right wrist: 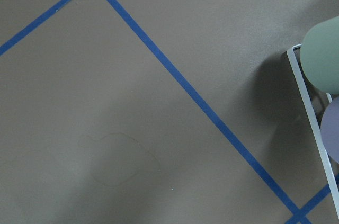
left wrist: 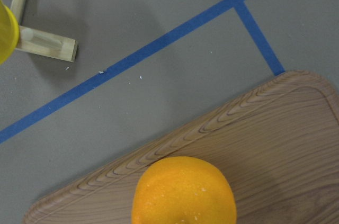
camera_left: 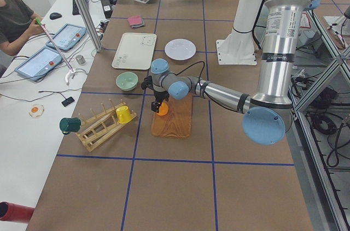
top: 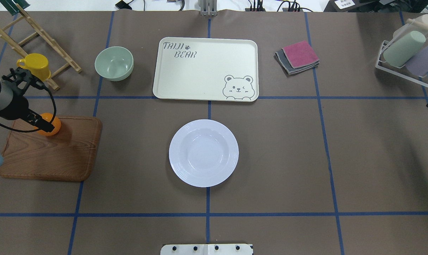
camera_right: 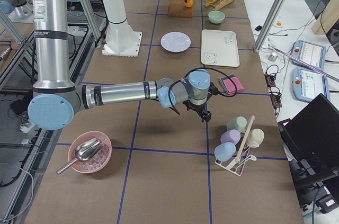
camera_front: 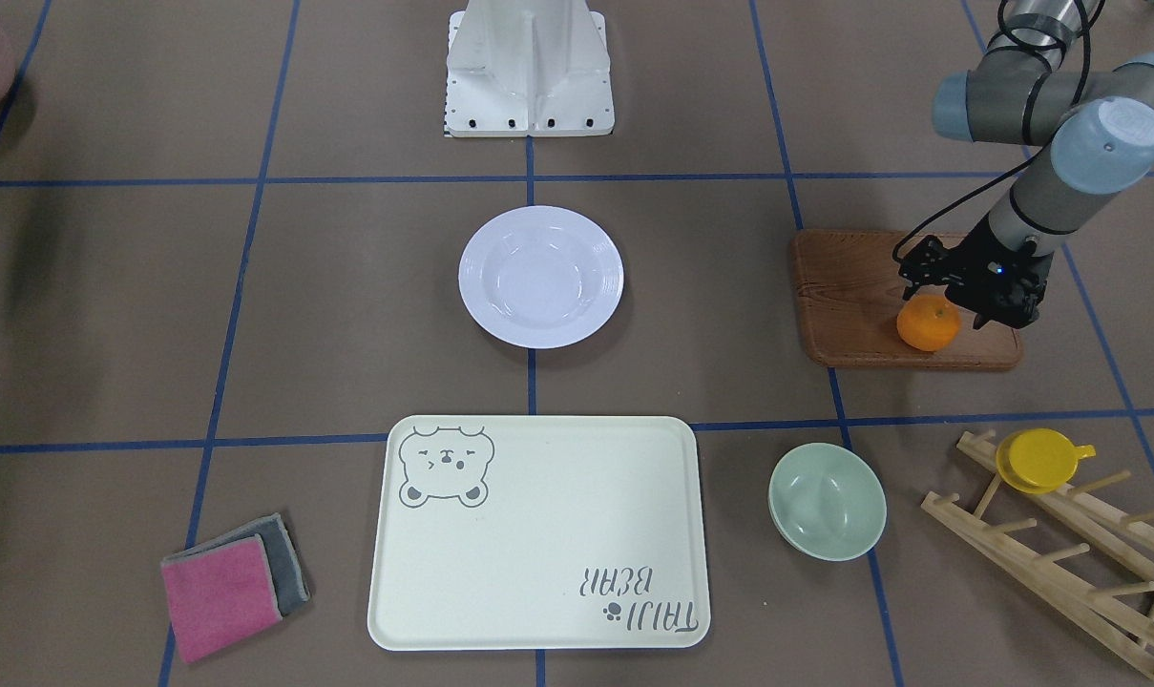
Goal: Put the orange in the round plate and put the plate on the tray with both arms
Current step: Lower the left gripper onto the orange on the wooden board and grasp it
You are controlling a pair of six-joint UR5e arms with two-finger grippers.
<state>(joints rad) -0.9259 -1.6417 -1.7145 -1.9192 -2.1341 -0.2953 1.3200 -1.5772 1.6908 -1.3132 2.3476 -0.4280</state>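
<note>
A big brown table [top: 288, 159] has blue tape lines [top: 270, 214] crossing it. Beside its long edge stands a white desk [camera_left: 22, 138] with two tablets [camera_left: 38, 63], where a person [camera_left: 13, 15] sits. The light is bright.

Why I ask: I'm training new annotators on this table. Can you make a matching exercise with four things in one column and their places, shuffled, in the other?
Things
1. orange
2. round plate
3. yellow cup
4. pale-green bowl

Places
A. hung on the wooden rack
B. on the table, right beside the tray
C. on the wooden board
D. on the table between the tray and the robot's base

Pairs: 1-C, 2-D, 3-A, 4-B
</note>
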